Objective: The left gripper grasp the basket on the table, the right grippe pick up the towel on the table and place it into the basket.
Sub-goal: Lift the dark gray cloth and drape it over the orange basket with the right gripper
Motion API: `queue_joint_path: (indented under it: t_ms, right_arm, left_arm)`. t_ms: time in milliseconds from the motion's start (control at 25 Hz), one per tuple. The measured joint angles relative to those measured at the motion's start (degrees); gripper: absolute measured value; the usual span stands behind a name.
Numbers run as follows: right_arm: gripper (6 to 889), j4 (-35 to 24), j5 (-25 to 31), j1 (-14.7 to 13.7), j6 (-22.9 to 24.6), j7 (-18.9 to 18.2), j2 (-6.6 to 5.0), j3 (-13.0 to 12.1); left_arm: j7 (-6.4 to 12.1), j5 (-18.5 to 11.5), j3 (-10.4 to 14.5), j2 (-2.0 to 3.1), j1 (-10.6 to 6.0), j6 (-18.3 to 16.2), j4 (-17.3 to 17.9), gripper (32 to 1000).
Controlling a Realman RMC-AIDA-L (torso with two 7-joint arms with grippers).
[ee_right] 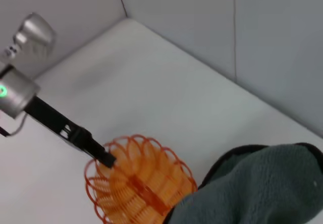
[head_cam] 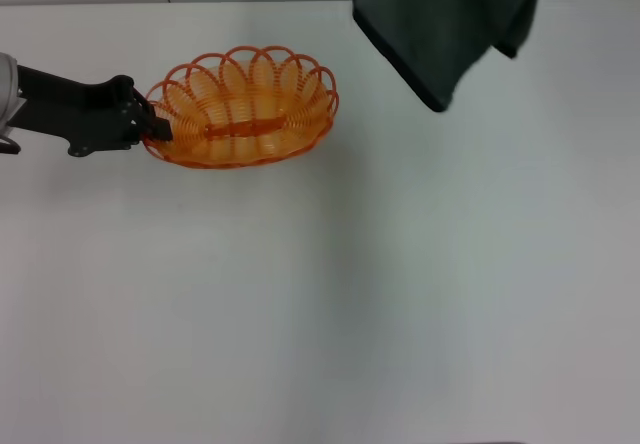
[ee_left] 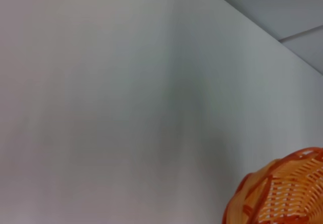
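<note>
While the left gripper (head_cam: 152, 129) clamps the basket (head_cam: 243, 109) by its left rim — long axis running left-right — the towel (head_cam: 445, 19) hangs aloft; right gripper unseen.

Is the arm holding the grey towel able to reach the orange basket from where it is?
Probably yes. The towel hangs in the air off to one side of the basket, nothing lies between them, and the left end effector holds the basket's rim.
</note>
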Motion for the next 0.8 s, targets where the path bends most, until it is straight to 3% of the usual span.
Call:
queue_joint_path:
  t_ms: [320,640,800]
  right_arm:
    - [59,1.5,1.2,3.4,3.2,-0.4,0.56,-0.9]
    - [59,7.3,2.1,6.4,6.9,-2.1,1.71,-2.4]
    - [59,9.5,2.4,6.8,10.5,-2.5,2.51,-6.1]
  left_arm:
    - [-0.09,0.0,0.1,-0.23,-0.43,-0.5,-0.1,89]
    - [-0.11,0.0,0.1,-0.34,-0.82,-0.6,-0.2,89]
    - [-0.11,0.0,0.1,-0.36,-1.03,-0.6,-0.2,89]
